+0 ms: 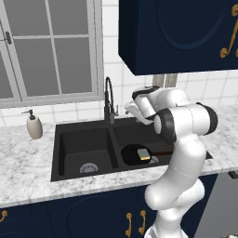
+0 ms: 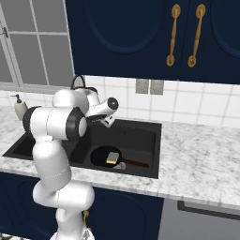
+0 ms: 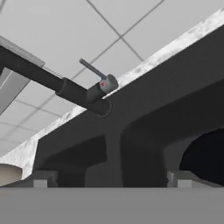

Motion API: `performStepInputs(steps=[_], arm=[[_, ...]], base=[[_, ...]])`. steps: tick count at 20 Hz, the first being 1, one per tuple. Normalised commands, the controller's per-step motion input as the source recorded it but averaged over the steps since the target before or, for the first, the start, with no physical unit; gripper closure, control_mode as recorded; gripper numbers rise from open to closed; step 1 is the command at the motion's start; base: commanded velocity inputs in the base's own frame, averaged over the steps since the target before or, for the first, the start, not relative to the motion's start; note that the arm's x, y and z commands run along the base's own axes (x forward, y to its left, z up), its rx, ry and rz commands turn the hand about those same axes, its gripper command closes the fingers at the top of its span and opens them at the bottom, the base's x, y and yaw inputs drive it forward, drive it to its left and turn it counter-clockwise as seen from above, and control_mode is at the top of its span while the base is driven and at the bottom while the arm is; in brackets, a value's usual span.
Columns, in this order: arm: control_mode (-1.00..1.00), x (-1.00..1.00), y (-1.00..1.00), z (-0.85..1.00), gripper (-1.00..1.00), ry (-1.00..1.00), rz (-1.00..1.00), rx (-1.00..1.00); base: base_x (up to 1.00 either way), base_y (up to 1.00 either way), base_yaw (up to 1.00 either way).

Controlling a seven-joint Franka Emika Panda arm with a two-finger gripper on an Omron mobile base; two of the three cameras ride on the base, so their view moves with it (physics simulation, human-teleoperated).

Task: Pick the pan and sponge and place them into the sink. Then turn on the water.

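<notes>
Matt black sink (image 1: 69,135) in a speckled marble-like counter (image 1: 23,162).
The pan (image 1: 135,155) is dull black; the wall tiles (image 2: 197,105) look smooth and white.

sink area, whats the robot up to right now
The pan already lies in the right basin of the sink, with the sponge resting in it. The hand hovers over that basin, holding nothing, and points toward the faucet and its lever. No water is running yet.
</notes>
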Motion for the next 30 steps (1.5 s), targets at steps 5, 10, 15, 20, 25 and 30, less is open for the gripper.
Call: performStepInputs(steps=[5, 10, 15, 20, 25, 30], arm=[[-1.00, 0.57, 0.02, -0.01, -1.00, 0.00, 0.00, 0.07], [-1.00, 0.47, 0.28, -0.20, -1.00, 0.00, 0.01, 0.00], [-1.00, 0.49, 0.29, -0.22, -1.00, 0.00, 0.06, 0.01], [-1.00, 0.50, 0.20, -0.20, -1.00, 0.00, 0.02, 0.04], [-1.00, 0.51, 0.05, -0.26, -1.00, 0.02, 0.00, 0.03], [-1.00, 0.50, 0.00, -0.23, -1.00, 0.01, 0.00, 0.03]], base=[[0.00, 0.00, 0.00], [0.00, 0.00, 0.00], [0.00, 0.00, 0.00], [0.00, 0.00, 0.00], [0.00, 0.00, 0.00], [0.00, 0.00, 0.00]])
